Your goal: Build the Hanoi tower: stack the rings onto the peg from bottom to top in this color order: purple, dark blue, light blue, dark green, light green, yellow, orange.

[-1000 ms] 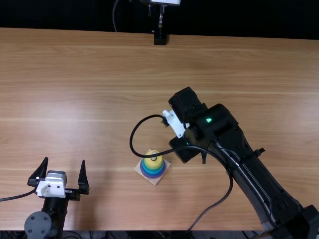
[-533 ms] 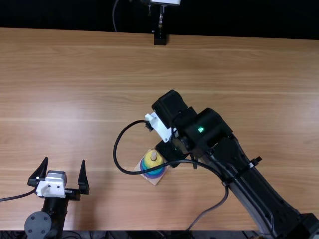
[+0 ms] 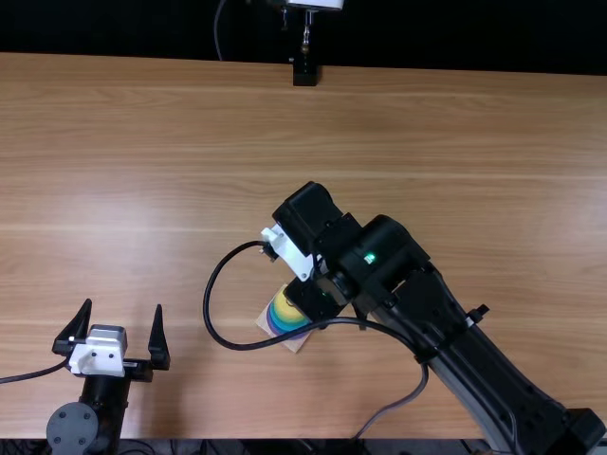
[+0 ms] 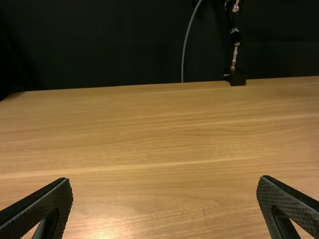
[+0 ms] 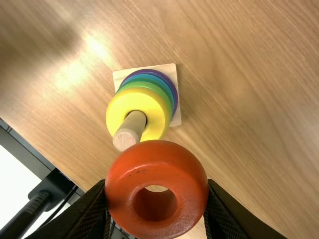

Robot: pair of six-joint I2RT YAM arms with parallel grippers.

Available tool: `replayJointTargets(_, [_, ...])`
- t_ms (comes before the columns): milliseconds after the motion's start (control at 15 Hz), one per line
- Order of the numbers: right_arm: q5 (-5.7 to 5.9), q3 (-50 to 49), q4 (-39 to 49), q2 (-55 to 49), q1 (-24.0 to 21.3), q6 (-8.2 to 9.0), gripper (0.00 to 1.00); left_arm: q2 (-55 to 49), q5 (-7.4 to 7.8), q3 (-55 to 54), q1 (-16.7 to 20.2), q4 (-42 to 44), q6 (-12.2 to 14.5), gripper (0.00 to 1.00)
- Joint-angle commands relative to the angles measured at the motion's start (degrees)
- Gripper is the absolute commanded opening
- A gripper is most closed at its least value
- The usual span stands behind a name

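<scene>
In the top view, my right gripper (image 3: 313,300) is over the right side of the stack, and the yellow ring (image 3: 285,307) shows beside it. In the right wrist view, my right gripper (image 5: 157,183) is shut on an orange ring (image 5: 155,157), which hangs near the wooden peg's tip (image 5: 127,137), not around it. The yellow ring (image 5: 119,108) tops the stack around the peg, over green, blue and purple rings (image 5: 174,99) on a square base (image 5: 170,70). My left gripper (image 3: 123,305) stands open at the near left, empty; in its wrist view, the left gripper (image 4: 166,180) has fingers wide apart.
The right arm's cable (image 3: 211,313) loops past the stack's near side. A black stand (image 3: 304,72) is at the table's far edge. The light brown table (image 3: 171,142) stretches around the stack.
My right gripper has moved left and toward the near edge, now covering part of the stack, and its cable loop has shifted left. The left arm and the stack have stayed still.
</scene>
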Motion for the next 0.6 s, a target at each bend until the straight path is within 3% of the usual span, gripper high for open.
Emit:
replayJointTargets(0, [-0.81,1.9,0.1,-1.3,1.4,0.32,0.0,-0.7,0.12,-1.4,0.5,-0.2,0.4,1.0])
replayJointTargets(533, [-0.91,1.9,0.4,-1.1,2.4,0.42,0.0,-0.7,0.12,-1.4,0.5,-0.2,0.4,1.0])
